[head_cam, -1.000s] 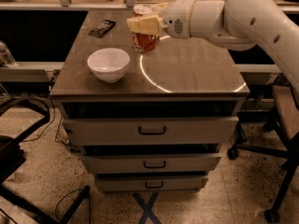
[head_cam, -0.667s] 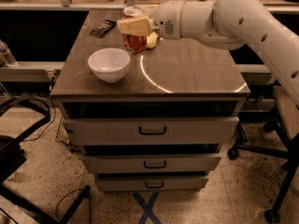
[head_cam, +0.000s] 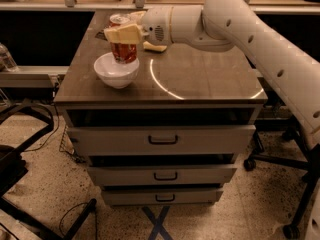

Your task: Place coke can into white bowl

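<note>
— Where is the gripper (head_cam: 122, 34)?

— Upper left of the frame, at the end of the white arm (head_cam: 235, 24) that reaches in from the right edge; its pale yellow fingers (head_cam: 120, 34) are pinched around the red can (head_cam: 124, 53), across the upper part of it; the can stands upright in that grip, its silver top showing above the fingers.

— And the can against the bowl?

— The white bowl (head_cam: 117, 78) sits straight under it, on the left front part of the cabinet (head_cam: 200, 79) top; the can's lower end shows against the bowl's opening, toward the right side; whether it touches the inside I cannot tell.

— Anything else on the top?

— A yellow block (head_cam: 154, 47) lies further back, just under the arm and to the right of the can, apart from the bowl; a bright curved streak of light runs across the dark surface, centre to right.

— Below that?

— Three drawers (head_cam: 162, 140) stacked down the front, each with a dark handle; at the bottom centre a blue cross (head_cam: 158, 224) is marked on the speckled floor (head_cam: 45, 189).
</note>
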Tool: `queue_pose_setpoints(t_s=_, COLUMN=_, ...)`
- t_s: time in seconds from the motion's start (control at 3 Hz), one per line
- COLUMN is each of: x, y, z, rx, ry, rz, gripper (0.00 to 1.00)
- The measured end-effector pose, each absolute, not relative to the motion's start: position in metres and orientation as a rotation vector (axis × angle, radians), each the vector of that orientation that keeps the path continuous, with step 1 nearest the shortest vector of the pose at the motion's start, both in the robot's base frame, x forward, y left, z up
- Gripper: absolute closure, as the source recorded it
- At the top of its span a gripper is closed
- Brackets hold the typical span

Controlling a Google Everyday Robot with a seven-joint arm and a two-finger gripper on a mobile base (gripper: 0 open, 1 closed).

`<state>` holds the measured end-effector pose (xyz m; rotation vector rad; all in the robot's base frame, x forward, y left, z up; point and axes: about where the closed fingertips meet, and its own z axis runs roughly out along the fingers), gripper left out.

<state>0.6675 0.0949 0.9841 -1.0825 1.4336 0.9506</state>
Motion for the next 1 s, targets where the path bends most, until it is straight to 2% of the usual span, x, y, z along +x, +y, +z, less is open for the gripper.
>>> queue_pose_setpoints(t_s=1.0, x=0.678, y=0.115, z=0.951, rx=-1.166, ry=1.391, rz=0.919, gripper=1.00)
